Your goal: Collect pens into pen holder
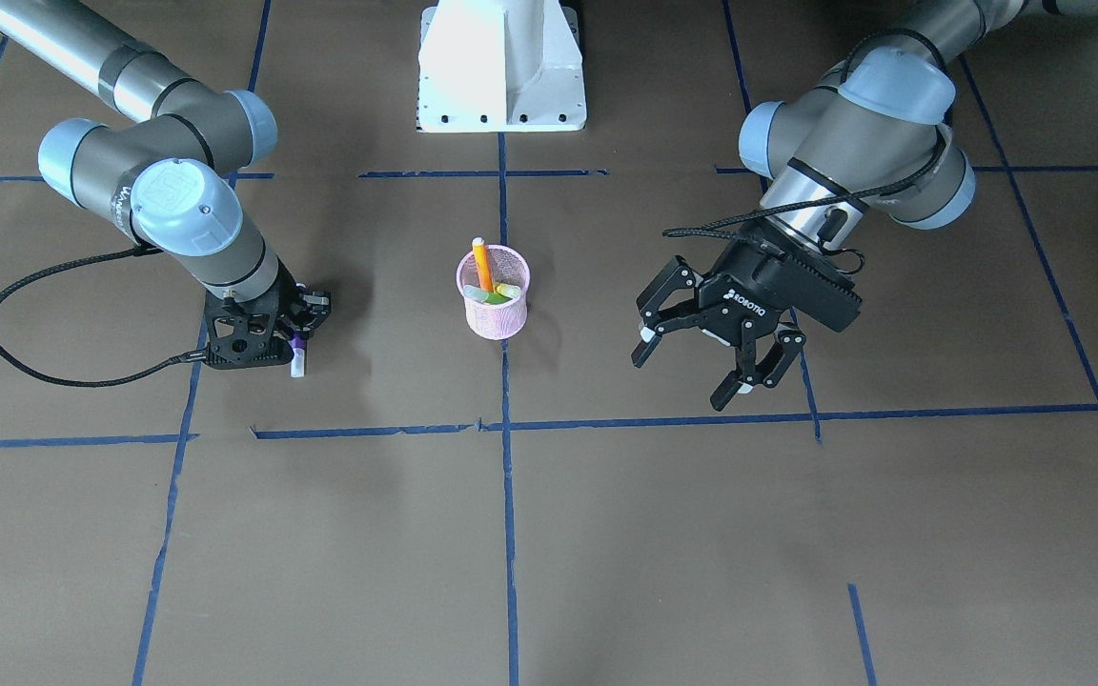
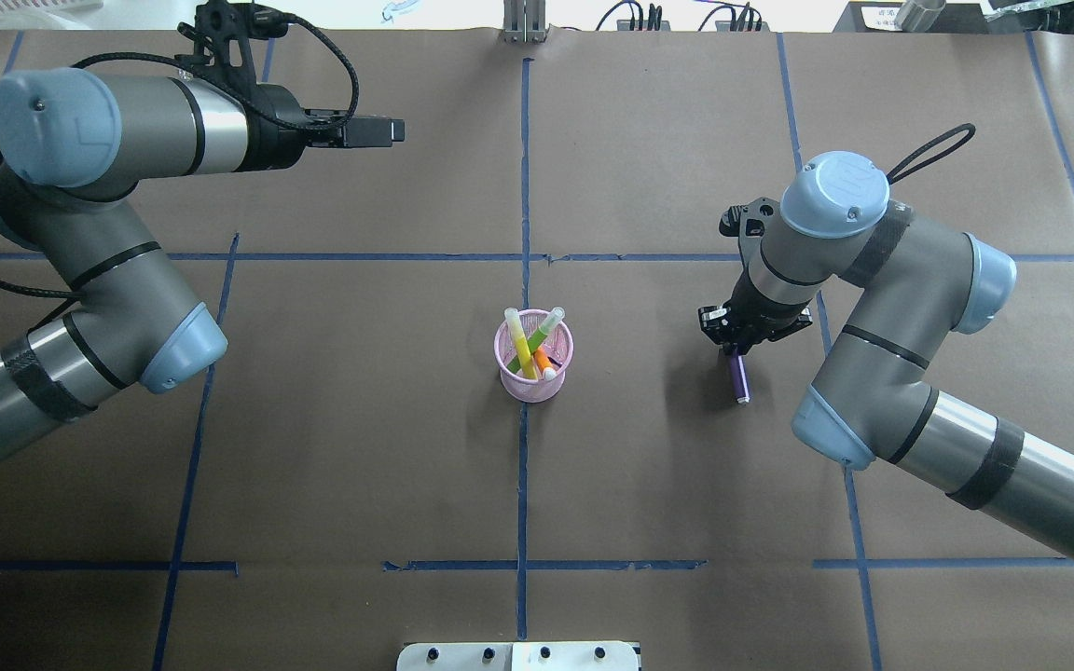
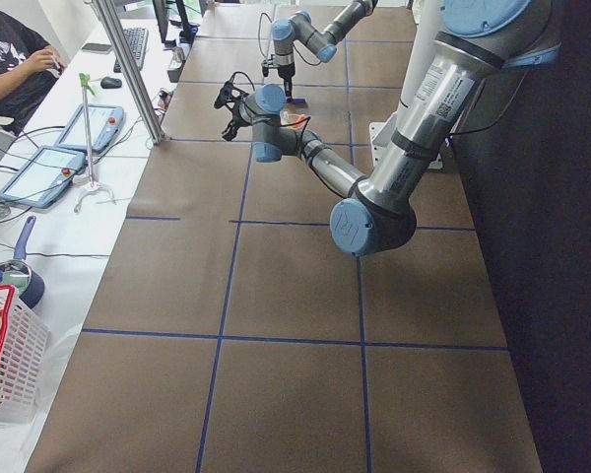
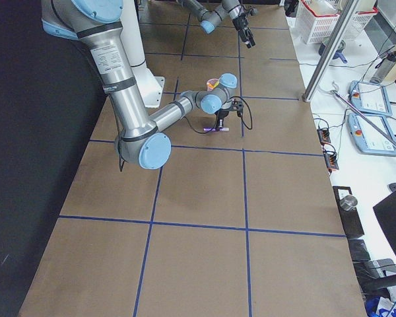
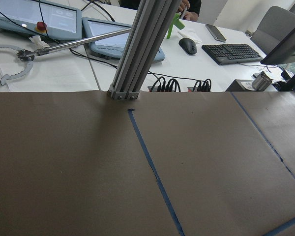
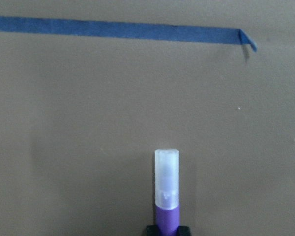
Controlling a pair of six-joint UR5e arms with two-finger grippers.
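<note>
- Pens: purple pen [image 2: 738,377] is in the right pincer [image 2: 734,347], three more are in the pen holder [image 1: 497,322].
- Left pincer [image 1: 692,367]: arm up, wrist angled out over the table's far side, fingers spread wide, holding nothing.
- Pen holder stands between the pincers, well apart from both. An orange pen [image 1: 482,267], a green pen [image 2: 543,332] and a yellow pen [image 2: 522,347] lean inside, pale ends up.
- Right pincer: elbow bent, wrist pointing down, fingers clamped on the purple pen, its pale cap end farthest from the fingertips. Flat or tilted: can't tell.
</note>
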